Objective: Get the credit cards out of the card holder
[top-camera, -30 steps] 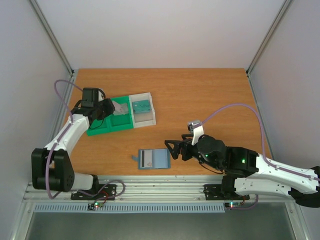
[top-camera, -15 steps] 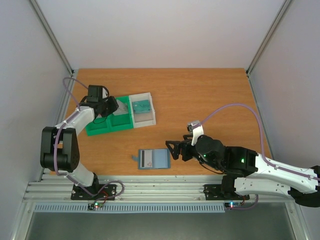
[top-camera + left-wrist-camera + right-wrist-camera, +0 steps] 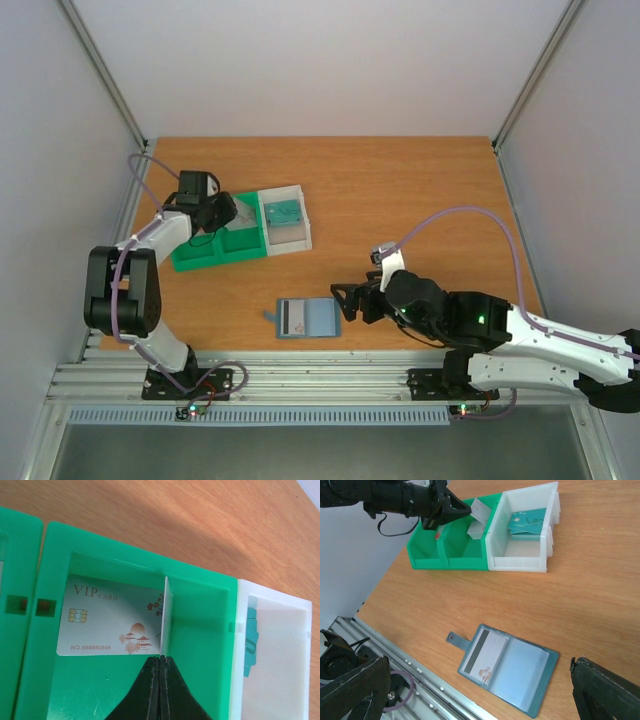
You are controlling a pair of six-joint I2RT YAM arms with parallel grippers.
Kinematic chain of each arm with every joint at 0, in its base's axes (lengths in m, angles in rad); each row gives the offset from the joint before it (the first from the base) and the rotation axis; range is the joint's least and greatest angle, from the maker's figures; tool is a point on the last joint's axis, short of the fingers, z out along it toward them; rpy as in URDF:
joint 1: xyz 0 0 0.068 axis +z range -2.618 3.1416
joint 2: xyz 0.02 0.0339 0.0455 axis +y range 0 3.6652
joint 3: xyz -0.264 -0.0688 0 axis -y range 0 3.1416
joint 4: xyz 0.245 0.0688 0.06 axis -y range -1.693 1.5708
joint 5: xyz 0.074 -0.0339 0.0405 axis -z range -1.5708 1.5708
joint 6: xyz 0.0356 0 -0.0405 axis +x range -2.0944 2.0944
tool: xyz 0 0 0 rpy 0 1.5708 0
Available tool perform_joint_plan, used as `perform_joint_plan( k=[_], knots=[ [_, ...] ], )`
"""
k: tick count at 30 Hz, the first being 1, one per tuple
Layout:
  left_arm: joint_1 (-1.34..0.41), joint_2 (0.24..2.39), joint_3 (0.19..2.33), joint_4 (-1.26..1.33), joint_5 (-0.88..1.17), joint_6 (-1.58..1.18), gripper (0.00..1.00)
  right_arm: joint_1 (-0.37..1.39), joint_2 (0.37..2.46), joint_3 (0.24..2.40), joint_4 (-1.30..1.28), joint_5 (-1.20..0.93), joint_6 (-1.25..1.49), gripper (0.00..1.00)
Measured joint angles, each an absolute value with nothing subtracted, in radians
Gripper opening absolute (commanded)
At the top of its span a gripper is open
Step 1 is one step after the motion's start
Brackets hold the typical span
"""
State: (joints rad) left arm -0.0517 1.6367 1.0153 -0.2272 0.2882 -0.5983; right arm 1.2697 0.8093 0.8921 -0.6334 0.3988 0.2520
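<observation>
The blue-grey card holder [image 3: 310, 318] lies open on the table, near the front edge. Its left pocket holds a pale card with a dark stripe [image 3: 487, 657]. My right gripper [image 3: 345, 300] is open and empty just right of the holder, which lies between its fingers in the right wrist view [image 3: 479, 680]. My left gripper [image 3: 161, 657] is shut on a pale card [image 3: 164, 617], held edge-on over a compartment of the green tray [image 3: 200, 630]. A pale VIP card [image 3: 107, 622] lies flat in that compartment. Teal cards [image 3: 284, 212] lie in the white bin [image 3: 300, 238].
The green tray with its white bin stands at the back left of the table [image 3: 420, 200]. The left arm [image 3: 150, 240] reaches along the left edge. A metal rail [image 3: 330, 375] runs along the table's front edge.
The left arm has moved its elbow back and away from the left wall, and its gripper with the pale card has shifted a little over the green tray. The right arm has barely moved.
</observation>
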Motion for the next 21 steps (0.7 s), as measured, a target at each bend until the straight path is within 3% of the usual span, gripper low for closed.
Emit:
perform_joint_plan(
  k=[9, 18, 21],
  knots=[
    [-0.052, 1.665, 1.016, -0.227, 0.258, -0.598, 0.02, 1.27, 0.865, 0.92, -0.64, 0.4, 0.249, 0.99],
    [-0.052, 1.676, 1.05, -0.25, 0.225, -0.579, 0.15, 1.27, 0.903, 0.932, -0.64, 0.401, 0.241, 0.98],
    [-0.052, 1.676, 1.06, -0.259, 0.207, -0.572, 0.25, 1.27, 0.907, 0.932, -0.64, 0.402, 0.238, 0.99]
  ],
)
